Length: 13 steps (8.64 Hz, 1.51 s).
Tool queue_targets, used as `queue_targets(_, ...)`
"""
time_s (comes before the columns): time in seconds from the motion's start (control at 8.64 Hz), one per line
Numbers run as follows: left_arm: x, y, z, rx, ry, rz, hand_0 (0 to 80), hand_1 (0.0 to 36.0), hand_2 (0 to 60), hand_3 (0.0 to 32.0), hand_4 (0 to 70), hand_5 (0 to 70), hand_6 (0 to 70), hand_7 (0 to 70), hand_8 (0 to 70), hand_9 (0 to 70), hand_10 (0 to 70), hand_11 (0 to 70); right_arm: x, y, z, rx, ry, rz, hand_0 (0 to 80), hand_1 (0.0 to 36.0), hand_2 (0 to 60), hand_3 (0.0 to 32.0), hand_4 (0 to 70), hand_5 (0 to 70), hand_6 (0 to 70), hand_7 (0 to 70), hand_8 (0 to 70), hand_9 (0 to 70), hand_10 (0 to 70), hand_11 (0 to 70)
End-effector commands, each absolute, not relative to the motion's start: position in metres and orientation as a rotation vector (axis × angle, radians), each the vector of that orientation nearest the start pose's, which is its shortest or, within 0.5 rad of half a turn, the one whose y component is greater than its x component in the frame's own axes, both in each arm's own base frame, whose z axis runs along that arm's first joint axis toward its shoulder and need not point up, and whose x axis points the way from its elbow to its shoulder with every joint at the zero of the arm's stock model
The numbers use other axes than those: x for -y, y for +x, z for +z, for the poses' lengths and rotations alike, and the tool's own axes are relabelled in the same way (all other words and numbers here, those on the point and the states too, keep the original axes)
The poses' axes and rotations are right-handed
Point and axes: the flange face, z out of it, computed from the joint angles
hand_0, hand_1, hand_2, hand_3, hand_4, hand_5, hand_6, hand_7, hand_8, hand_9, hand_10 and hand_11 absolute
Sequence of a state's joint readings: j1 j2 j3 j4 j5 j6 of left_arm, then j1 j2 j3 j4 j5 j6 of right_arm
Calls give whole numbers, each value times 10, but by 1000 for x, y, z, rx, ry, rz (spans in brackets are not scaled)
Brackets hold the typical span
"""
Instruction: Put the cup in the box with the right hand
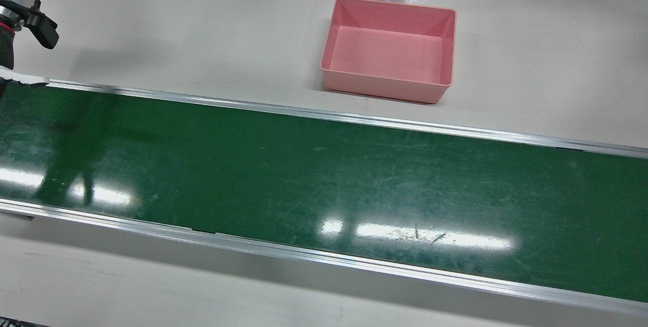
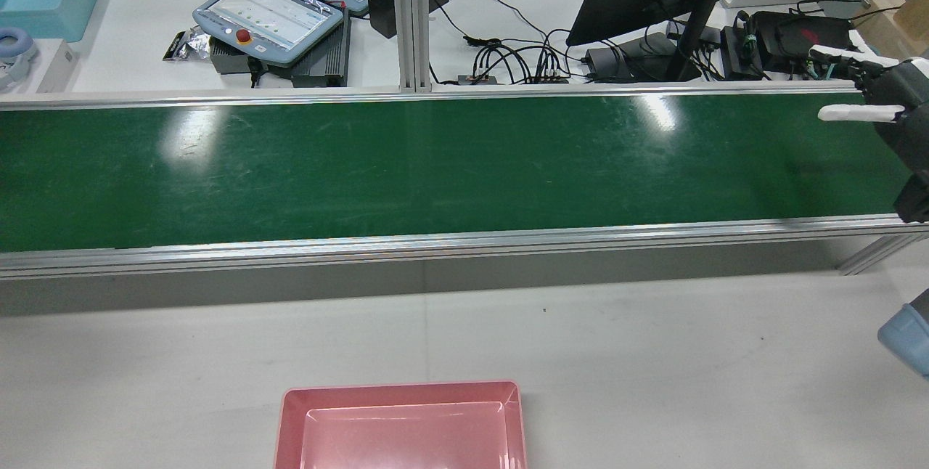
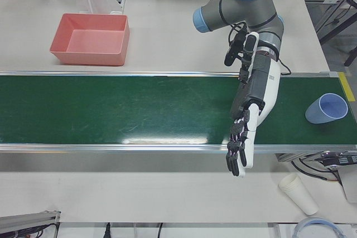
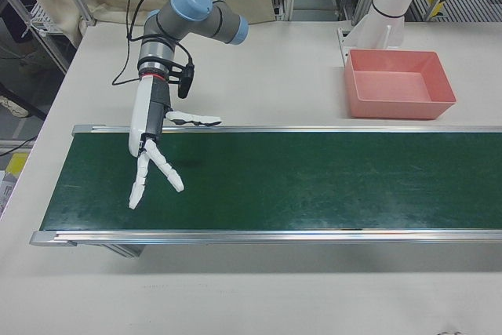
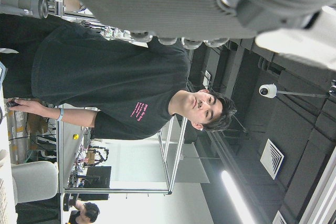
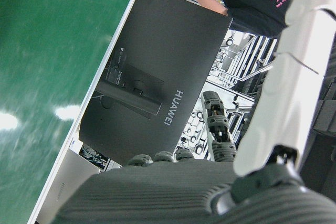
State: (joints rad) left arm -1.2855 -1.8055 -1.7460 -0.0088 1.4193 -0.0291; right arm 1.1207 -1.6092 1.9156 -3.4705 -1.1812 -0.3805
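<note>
Both hands hang empty, fingers spread, right hand [image 4: 153, 166] and left hand [image 3: 241, 137], above the belt [image 4: 314, 178].

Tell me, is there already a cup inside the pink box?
No. In the front view the pink box shows only its bare floor; the left-front view shows a blue cup on the belt.

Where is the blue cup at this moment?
In the left-front view the blue cup stands upright at the right end of the green belt, beyond the left hand and far from the pink box.
</note>
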Motion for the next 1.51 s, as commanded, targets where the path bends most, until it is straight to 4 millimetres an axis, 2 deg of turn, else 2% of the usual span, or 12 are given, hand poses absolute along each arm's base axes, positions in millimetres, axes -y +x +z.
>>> queue_targets(0.0,607,23,471,-2605,-282,-1711,0,0,0,0,0,0,0,0,0,0,0,0,477,-41,571,-2420,-400,-2443,506,152,82,0,79,43,16,10,0,0,0,0)
queue_targets(0.12,607,23,471,-2605,-284,-1711,0,0,0,0,0,0,0,0,0,0,0,0,477,-41,571,-2420,-400,-2443,515,134,26,0,101,43,16,11,0,0,0,0)
queue_targets(0.23,607,23,471,-2605,-282,-1711,0,0,0,0,0,0,0,0,0,0,0,0,479,-42,569,-2426,-398,-2434,500,161,110,0,67,43,17,13,0,0,0,0)
queue_targets(0.35,607,23,471,-2605,-282,-1711,0,0,0,0,0,0,0,0,0,0,0,0,480,-43,569,-2447,-387,-2404,514,134,28,0,102,43,17,12,0,0,0,0)
queue_targets(0.46,607,24,471,-2604,-283,-1710,0,0,0,0,0,0,0,0,0,0,0,0,487,-48,574,-2496,-377,-2339,514,134,28,0,100,43,17,11,0,0,0,0)
queue_targets(0.58,607,23,471,-2605,-282,-1711,0,0,0,0,0,0,0,0,0,0,0,0,489,-53,592,-2489,-374,-2364,509,89,0,0,95,37,11,0,0,0,0,0)
queue_targets(0.69,607,24,471,-2604,-283,-1710,0,0,0,0,0,0,0,0,0,0,0,0,489,-53,600,-2479,-382,-2381,483,85,32,0,69,31,5,0,0,0,0,0)
queue_targets(0.81,607,23,470,-2606,-282,-1709,0,0,0,0,0,0,0,0,0,0,0,0,491,-55,599,-2484,-384,-2382,497,73,0,0,83,32,2,0,0,0,0,0)
queue_targets(0.93,607,23,470,-2605,-282,-1711,0,0,0,0,0,0,0,0,0,0,0,0,501,-58,595,-2489,-388,-2368,485,100,46,0,48,32,0,0,0,0,0,0)
queue_targets(1.04,607,23,470,-2605,-282,-1711,0,0,0,0,0,0,0,0,0,0,0,0,511,-60,596,-2485,-392,-2369,487,103,48,0,43,33,0,0,0,0,0,0)
queue_targets(1.16,607,24,471,-2602,-283,-1712,0,0,0,0,0,0,0,0,0,0,0,0,519,-58,600,-2467,-403,-2377,499,79,0,6,54,33,0,0,0,0,0,0)
queue_targets(1.39,607,23,470,-2605,-282,-1711,0,0,0,0,0,0,0,0,0,0,0,0,535,-60,598,-2471,-402,-2371,497,92,17,62,31,35,0,0,0,0,0,0)
